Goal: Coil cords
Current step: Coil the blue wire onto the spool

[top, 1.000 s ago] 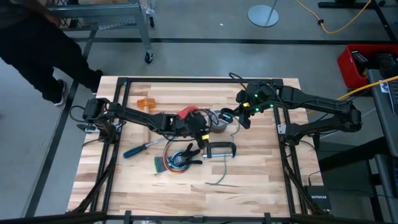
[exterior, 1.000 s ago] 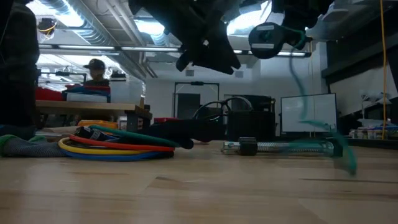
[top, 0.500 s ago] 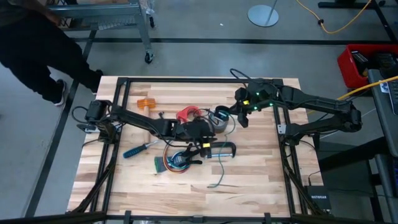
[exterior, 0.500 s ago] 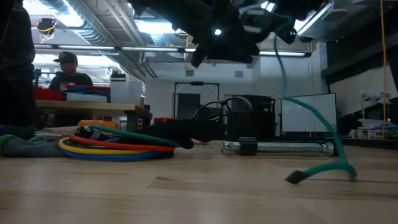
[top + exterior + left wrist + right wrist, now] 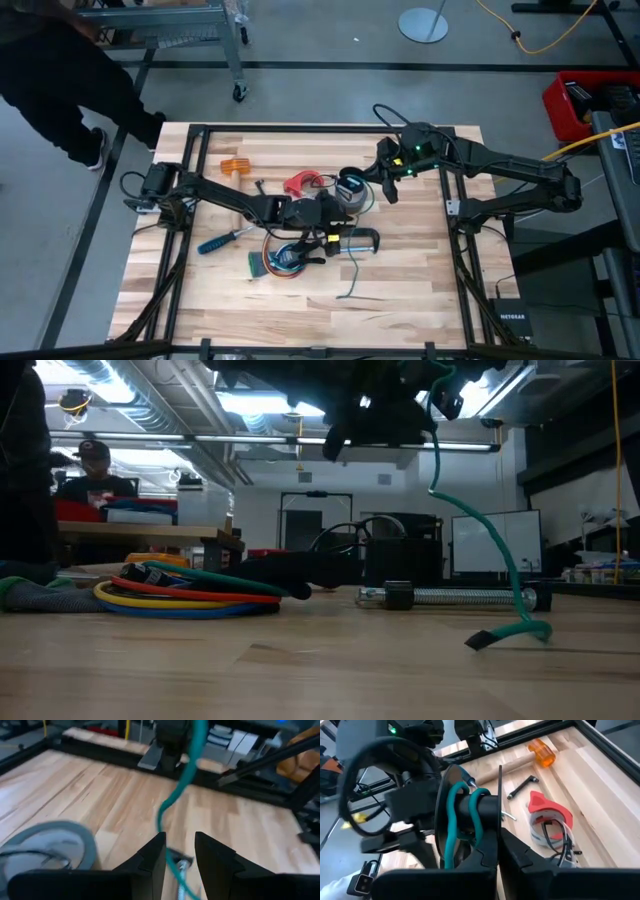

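Observation:
My right gripper (image 5: 364, 187) is shut on a small spool (image 5: 349, 186) above the table's middle, with a teal cord (image 5: 451, 827) wound round its hub. The cord hangs down (image 5: 480, 530) and its dark plug end (image 5: 480, 643) lies on the table. My left gripper (image 5: 328, 232) is open below the spool. Its fingers stand on either side of the hanging cord (image 5: 167, 810). The multicoloured looped bundle (image 5: 280, 262) lies flat on the table near the left gripper. The red piece (image 5: 303, 182) with thin dark cords lies beside the spool. My right gripper pinches one flange of the spool (image 5: 500, 827) between its two fingers, one finger on the hub side and one outside. The spool is lifted clear of the table, and the teal cord hangs slack from it. Whether my left gripper touches the cord, I cannot tell.
A metal C-clamp (image 5: 355, 240) lies under the left gripper. A blue-handled screwdriver (image 5: 222, 240) and an orange piece (image 5: 235, 166) lie to the left. A person (image 5: 50, 80) stands beyond the table's far left corner. There is bare wood along the near edge.
My right gripper has carried the spool a little toward the table's left edge. My left gripper has gone toward the near edge, under the spool. The teal cord's free end, swinging a second ago, has come down and now lies on the table.

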Robot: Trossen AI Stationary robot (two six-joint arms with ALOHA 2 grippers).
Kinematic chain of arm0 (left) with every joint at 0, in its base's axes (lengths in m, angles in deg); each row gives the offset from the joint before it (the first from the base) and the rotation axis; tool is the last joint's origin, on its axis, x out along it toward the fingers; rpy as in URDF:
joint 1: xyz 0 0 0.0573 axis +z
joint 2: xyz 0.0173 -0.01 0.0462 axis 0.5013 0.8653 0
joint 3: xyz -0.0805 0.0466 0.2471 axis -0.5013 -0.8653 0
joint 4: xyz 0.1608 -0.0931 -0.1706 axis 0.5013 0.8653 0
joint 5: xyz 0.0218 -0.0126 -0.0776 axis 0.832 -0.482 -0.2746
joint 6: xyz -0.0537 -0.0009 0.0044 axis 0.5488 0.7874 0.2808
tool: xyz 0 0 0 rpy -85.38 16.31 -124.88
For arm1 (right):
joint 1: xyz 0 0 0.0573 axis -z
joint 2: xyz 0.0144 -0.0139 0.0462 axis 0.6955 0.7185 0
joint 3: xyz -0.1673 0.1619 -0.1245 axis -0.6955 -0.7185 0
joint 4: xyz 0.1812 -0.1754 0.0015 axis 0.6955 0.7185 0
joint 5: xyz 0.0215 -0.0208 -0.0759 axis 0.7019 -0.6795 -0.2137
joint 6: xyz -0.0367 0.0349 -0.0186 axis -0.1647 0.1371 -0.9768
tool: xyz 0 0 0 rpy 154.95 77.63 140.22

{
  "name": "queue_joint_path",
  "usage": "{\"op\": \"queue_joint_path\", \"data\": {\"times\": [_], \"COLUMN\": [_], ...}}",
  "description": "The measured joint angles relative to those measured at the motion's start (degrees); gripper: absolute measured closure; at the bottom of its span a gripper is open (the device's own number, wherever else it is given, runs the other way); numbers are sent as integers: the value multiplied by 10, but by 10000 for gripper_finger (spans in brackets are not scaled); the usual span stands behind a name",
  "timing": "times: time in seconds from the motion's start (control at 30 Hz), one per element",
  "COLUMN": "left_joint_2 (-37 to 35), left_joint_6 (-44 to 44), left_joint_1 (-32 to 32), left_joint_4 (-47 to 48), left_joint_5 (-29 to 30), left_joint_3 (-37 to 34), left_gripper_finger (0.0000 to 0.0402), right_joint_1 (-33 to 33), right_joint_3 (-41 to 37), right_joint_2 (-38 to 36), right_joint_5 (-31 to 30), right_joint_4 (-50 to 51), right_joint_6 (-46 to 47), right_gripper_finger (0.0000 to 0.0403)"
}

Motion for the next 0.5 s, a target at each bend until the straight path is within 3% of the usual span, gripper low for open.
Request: {"op": "queue_joint_path", "data": {"times": [0.5], "left_joint_2": [0], "left_joint_6": [1], "left_joint_1": [1], "left_joint_4": [6], "left_joint_5": [17], "left_joint_3": [0], "left_gripper_finger": [306], "right_joint_1": [0], "right_joint_3": [0], "right_joint_2": [0], "right_joint_5": [25], "right_joint_4": [-60], "right_joint_6": [8], "right_gripper_finger": [401]}}
